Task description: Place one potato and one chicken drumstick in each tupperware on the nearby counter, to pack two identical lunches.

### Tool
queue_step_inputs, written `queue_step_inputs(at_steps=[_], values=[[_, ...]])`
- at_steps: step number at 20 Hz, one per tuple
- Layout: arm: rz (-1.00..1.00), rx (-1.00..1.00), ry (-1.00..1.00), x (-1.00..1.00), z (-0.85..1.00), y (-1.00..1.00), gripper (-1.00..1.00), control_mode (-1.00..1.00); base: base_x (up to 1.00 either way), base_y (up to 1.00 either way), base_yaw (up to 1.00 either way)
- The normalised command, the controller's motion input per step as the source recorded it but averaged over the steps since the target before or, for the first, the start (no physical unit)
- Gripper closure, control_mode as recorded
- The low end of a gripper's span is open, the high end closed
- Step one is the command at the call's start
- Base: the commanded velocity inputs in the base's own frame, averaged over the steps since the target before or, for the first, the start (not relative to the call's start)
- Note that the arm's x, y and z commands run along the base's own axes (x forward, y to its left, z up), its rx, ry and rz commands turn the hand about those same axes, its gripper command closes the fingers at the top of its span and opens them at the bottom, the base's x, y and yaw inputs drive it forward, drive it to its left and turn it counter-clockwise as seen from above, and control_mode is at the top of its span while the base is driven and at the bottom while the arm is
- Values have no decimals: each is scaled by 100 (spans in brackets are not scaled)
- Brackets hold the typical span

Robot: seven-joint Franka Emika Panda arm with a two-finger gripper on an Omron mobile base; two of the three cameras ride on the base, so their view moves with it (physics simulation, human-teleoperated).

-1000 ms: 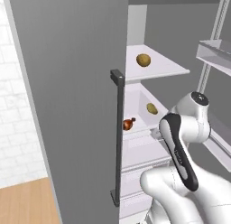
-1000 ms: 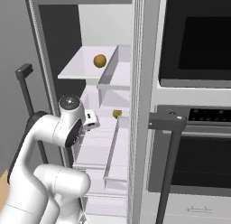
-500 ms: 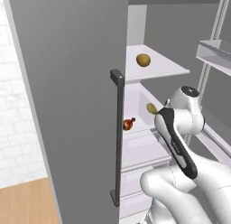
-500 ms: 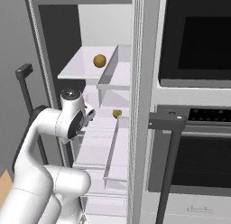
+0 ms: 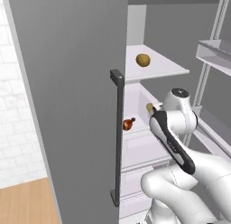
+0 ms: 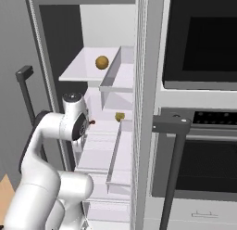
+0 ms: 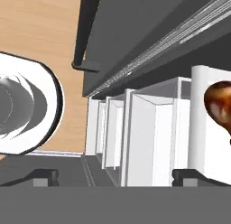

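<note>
My claw [image 7: 115, 175] hangs released inside the open fridge, its two dark fingertips [image 7: 41, 177] spread wide with nothing between them. Nearest to it, a glossy red-brown chicken drumstick [image 7: 219, 105] looms at the right edge of the hand view, just off the right-hand fingertip and apart from it; I cannot tell from that view what it rests on. From the left base camera the same drumstick [image 5: 128, 124] lies on a white lower shelf [image 5: 140, 139], just beyond my arm's wrist [image 5: 179, 111]. Ahead of the claw in the hand view stand white drawer fronts [image 7: 144, 133] in a row, and beyond them the grey fridge door [image 7: 135, 33] with its dark bar handle [image 7: 88, 26] runs across, with wood floor [image 7: 40, 29] past it. That door [image 5: 67, 101] stands open beside my arm in the left base view and hides the fridge's near side, its handle [image 5: 118, 137] upright just beside the drumstick's shelf. A little farther in, one potato [image 6: 120, 116] sits on the middle shelf level, half hidden behind my wrist from the left. Farthest and highest, a second potato [image 5: 143, 60] rests alone on the upper white shelf [image 5: 158, 69], well above the claw. To the right of the fridge stands a dark built-in oven [image 6: 203, 48] with a bar handle [image 6: 171, 169].
</note>
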Motion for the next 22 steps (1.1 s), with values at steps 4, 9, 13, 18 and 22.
queue_step_inputs(at_steps=[4, 9, 13, 18, 22], values=[[52, -20, -12, 9, -24, 0, -100, -100, 0, 0, 0], [22, 0, -1, 9, -2, 2, -100, -100, 0, 0, 0], [9, 1, 0, 41, 0, 7, -100, -100, 0, 0, 0], [0, 4, 0, 49, 0, 0, -100, -100, 0, 0, 0], [0, 10, 0, 31, 0, 0, -100, -100, 0, 0, 0]])
